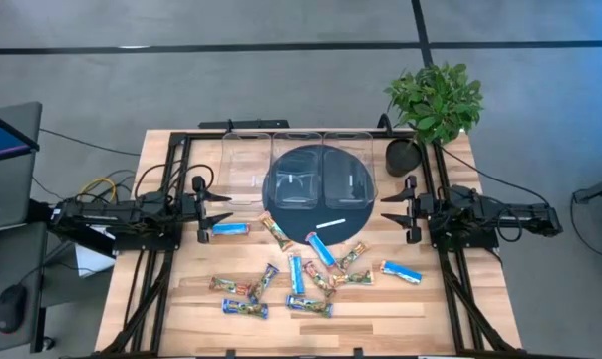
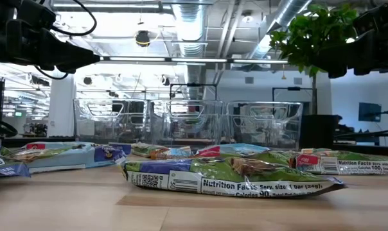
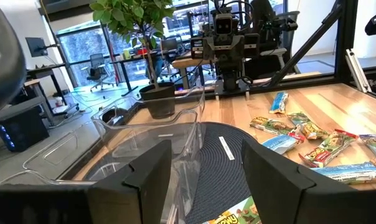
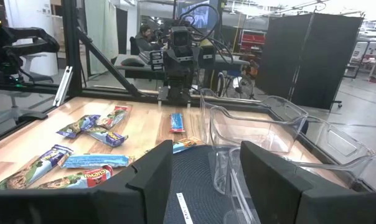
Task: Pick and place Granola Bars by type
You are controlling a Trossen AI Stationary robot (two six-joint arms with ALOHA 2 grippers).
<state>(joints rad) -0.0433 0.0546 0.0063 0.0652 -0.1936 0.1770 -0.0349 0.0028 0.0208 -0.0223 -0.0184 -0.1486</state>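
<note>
Granola Bars (image 1: 303,277) lay scattered between your arms, clear of both; your left gripper (image 1: 219,211) and right gripper (image 1: 393,210) hung open, holding nothing

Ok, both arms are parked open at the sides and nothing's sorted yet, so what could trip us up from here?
1. A few of the granola bars lie close together, so one pinch may catch two types.
2. The white strip on the dark round mat could be mistaken for a bar.
3. The clear bins are hard to see; the left gripper or right gripper might clip a rim.
</note>
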